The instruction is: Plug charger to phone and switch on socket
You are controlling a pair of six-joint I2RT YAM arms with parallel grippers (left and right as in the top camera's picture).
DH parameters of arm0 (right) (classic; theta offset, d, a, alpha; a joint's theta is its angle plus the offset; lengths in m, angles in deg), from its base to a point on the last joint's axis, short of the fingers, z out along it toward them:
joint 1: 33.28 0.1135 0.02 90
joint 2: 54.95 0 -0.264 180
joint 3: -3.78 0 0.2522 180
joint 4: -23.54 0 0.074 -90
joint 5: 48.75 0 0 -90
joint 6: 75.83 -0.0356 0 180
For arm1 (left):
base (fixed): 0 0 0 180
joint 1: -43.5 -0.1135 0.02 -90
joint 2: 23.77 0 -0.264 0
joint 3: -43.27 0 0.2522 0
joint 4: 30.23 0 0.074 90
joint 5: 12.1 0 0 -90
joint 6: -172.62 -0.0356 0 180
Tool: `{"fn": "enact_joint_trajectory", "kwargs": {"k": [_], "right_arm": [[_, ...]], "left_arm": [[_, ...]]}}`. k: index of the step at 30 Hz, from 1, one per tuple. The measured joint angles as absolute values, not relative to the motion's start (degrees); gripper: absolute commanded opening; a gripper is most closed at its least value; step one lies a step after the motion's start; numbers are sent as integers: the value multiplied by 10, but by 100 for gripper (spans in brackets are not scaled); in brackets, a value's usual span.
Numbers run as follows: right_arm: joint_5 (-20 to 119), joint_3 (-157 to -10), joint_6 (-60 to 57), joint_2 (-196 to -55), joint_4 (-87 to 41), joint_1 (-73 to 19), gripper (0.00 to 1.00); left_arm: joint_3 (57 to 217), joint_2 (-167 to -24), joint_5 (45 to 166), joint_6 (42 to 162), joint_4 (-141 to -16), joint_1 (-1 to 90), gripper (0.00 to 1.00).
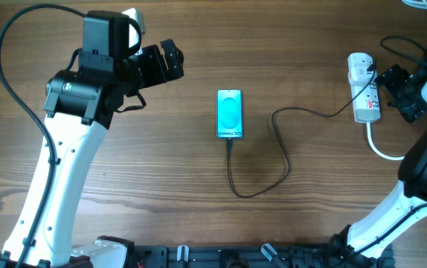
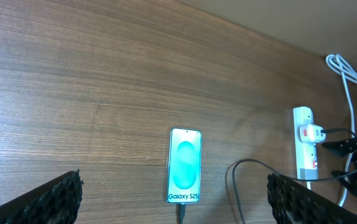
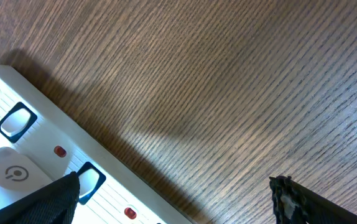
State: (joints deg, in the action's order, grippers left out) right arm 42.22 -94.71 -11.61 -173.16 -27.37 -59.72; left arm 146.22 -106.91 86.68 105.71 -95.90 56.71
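The small flat phone with a cyan-blue screen and pale border (image 1: 229,114) lies in the middle of the brown wood-grain table (image 1: 303,45), its "Galaxy S25" end towards the robot bases. The thin black charger cable (image 1: 283,176) meets that end of the phone at its connector tip, so the two touch. Whether the tip is fully seated is too small to tell. From the phone the cable runs towards the bases, loops round to the phone's right and heads away to the white elongated power strip with red markings (image 1: 364,93), which lies well to the right of the phone and roughly parallel to it. There the cable ends at a white plug adapter (image 2: 309,132) seated in the strip. A thick white cord (image 1: 377,147) leaves the strip's near end and curves further right from the phone.

The left gripper (image 1: 173,61) hangs above the table well to the left of the phone and a little beyond it. Its fingers are spread wide and hold nothing. The right gripper (image 1: 393,91) is far to the phone's right, just beside the strip, also spread wide and empty. In the right wrist view one finger (image 3: 48,199) overlaps the strip's edge near a rocker switch (image 3: 17,121). The position of the switch cannot be made out.
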Motion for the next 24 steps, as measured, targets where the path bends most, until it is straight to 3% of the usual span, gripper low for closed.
{"fn": "enact_joint_trajectory", "kwargs": {"k": [24], "right_arm": [[479,-947,-95,-1759,-251,-607,100]], "left_arm": [[1462,-1069,867,1057,-959,567,100]]}}
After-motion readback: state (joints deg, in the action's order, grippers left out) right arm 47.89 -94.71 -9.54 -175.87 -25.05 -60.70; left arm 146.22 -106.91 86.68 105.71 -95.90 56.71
